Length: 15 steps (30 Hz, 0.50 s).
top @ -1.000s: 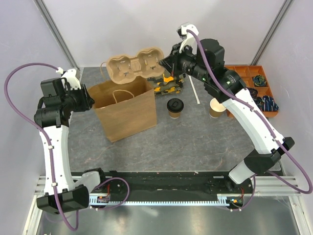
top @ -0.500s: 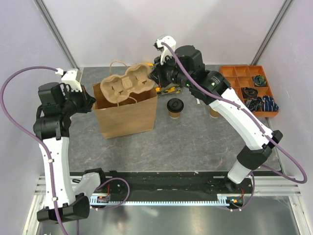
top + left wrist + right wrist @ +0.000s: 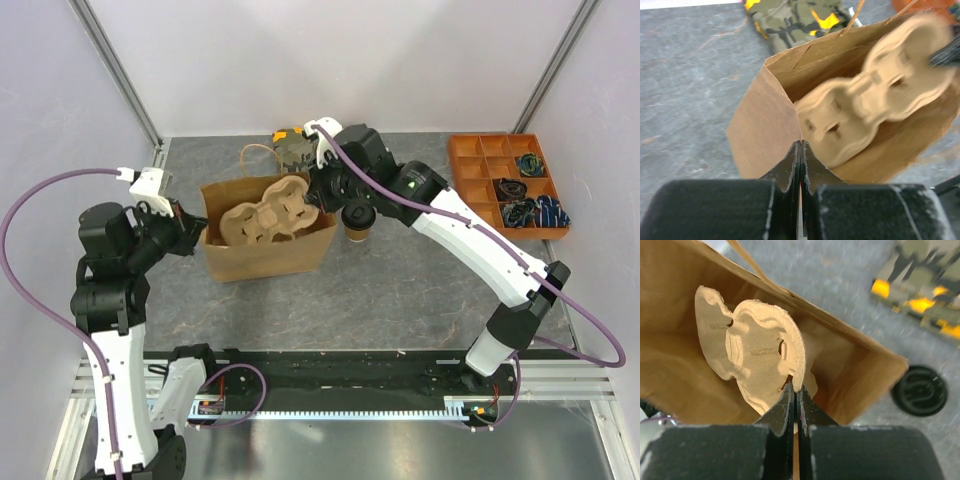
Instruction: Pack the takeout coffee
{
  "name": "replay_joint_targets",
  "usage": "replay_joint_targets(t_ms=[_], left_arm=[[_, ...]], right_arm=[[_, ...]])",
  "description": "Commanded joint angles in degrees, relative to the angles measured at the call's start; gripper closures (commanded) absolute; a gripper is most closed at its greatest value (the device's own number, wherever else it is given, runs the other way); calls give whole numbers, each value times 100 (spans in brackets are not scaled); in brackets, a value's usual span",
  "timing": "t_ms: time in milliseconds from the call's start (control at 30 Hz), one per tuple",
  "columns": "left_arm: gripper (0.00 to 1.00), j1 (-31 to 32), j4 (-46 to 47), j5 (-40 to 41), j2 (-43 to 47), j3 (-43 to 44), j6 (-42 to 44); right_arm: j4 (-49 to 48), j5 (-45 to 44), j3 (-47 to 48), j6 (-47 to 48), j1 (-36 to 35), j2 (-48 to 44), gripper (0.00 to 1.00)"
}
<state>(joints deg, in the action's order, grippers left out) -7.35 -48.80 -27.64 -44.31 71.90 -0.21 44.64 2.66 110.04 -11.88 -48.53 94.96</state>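
The takeout coffee [image 3: 358,218], a small kraft cup with a black lid, stands just right of the brown paper bag [image 3: 265,255]; its lid also shows in the right wrist view [image 3: 920,390]. My right gripper [image 3: 318,194] is shut on the rim of the moulded-pulp carrier tray [image 3: 268,218] and holds it tilted inside the bag's open mouth, as the right wrist view shows [image 3: 796,389]. My left gripper [image 3: 200,232] is shut on the bag's left rim [image 3: 801,146], with the tray [image 3: 875,107] blurred in front of it. The bag [image 3: 855,370] surrounds the tray [image 3: 760,352].
A camouflage-patterned object [image 3: 293,148] lies behind the bag; it also shows in the left wrist view [image 3: 800,17] and the right wrist view [image 3: 920,295]. An orange compartment organizer [image 3: 470,150] with small parts sits at the back right. The lidless cup is hidden behind my right arm.
My right gripper has carried the carrier tray left and down, from above the bag into its mouth. The left arm has moved slightly higher, and its gripper has closed on the bag's rim.
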Motion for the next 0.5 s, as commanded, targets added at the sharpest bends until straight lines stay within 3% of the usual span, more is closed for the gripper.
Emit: replay_joint_targets(t_ms=[0, 133, 467], left_arm=[[98, 32, 362, -295, 344, -176, -708], [98, 32, 388, -321, 538, -369, -1121], [98, 32, 520, -417, 933, -870, -2035]], right_arm=[[-105, -125, -281, -411, -209, -250, 100], [-149, -625, -27, -656, -367, -22, 100], [-149, -793, -97, -1193, -657, 242, 100]])
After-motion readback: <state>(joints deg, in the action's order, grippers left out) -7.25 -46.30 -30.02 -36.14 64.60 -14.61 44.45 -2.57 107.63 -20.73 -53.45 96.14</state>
